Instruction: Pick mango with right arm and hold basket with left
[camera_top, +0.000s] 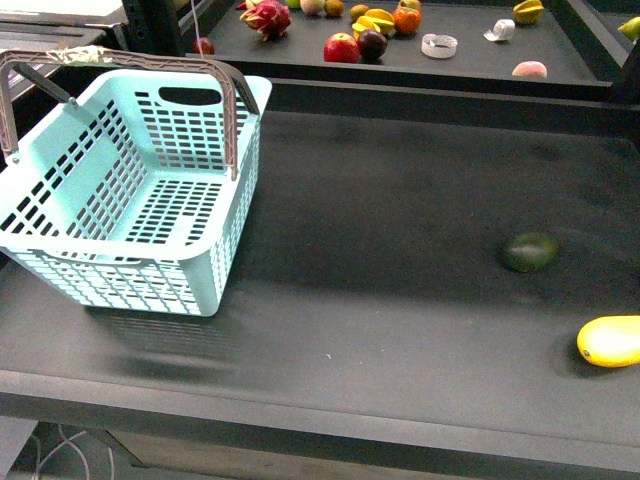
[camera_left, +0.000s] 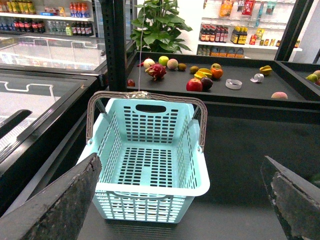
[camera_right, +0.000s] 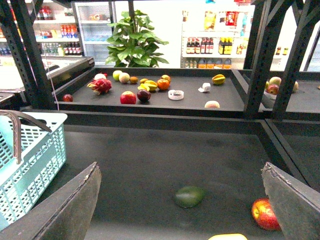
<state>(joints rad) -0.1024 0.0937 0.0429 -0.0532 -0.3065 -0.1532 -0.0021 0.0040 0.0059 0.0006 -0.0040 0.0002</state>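
A dark matte table (camera_top: 380, 300) fills the scene, in a shop with stocked shelves and a potted plant behind. Its front edge runs straight across the near side, with a bare strip of top behind it.

The mango (camera_top: 610, 341) lies closest, at the near right and partly cut off by the edge of the front view. In the right wrist view only a yellow sliver of it shows. A red apple (camera_right: 265, 214) sits near it at the right. A little farther back lies a dark green fruit (camera_top: 530, 251), apart from the mango, with open table all round it.

The basket (camera_top: 100, 247) stands upright at the left, empty, with both handles (camera_top: 120, 62) raised. A wide bare stretch of table separates it from the fruit on the right.

The left gripper (camera_left: 181, 159) faces the basket's near rim with its fingers (camera_left: 65, 205) spread wide, touching nothing. The right gripper (camera_right: 180, 165) is likewise spread, with its fingers (camera_right: 60, 210) flanking the green fruit and holding nothing.

At the far edge a raised rail (camera_top: 420, 98) borders the table. Beyond it a tray (camera_top: 470, 70) holds a dragon fruit (camera_top: 267, 17), apples and other fruit.
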